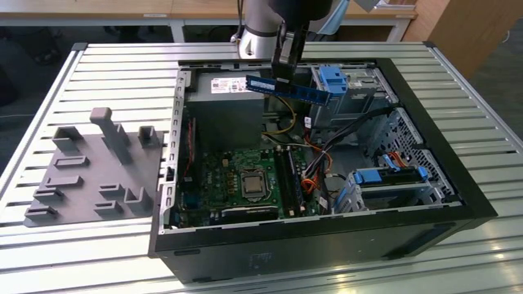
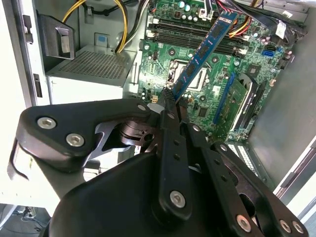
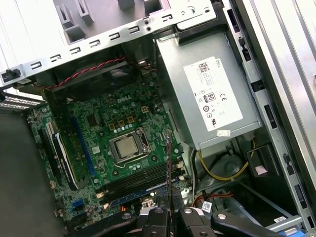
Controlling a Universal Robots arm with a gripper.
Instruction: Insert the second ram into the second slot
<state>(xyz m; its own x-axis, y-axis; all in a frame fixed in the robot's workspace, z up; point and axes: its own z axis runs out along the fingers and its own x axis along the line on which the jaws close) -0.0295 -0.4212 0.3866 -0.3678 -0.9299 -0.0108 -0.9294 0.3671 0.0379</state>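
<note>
Blue and thin, the ram (image 1: 307, 93) is pinched between jaws closed tight on it, and we see the gripper (image 1: 282, 78) holding it tilted in the air over the far half of the open case (image 1: 327, 226). In the second wrist view it slants out above the motherboard (image 2: 197, 84). The slots (image 1: 290, 177) lie well below it, toward the near side. We judge the pick-up done, while seating it in the second slot is not yet done.

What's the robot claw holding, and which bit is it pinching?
The gripper holds the blue RAM stick by its upper long edge, about midway, above the open computer case.
</note>
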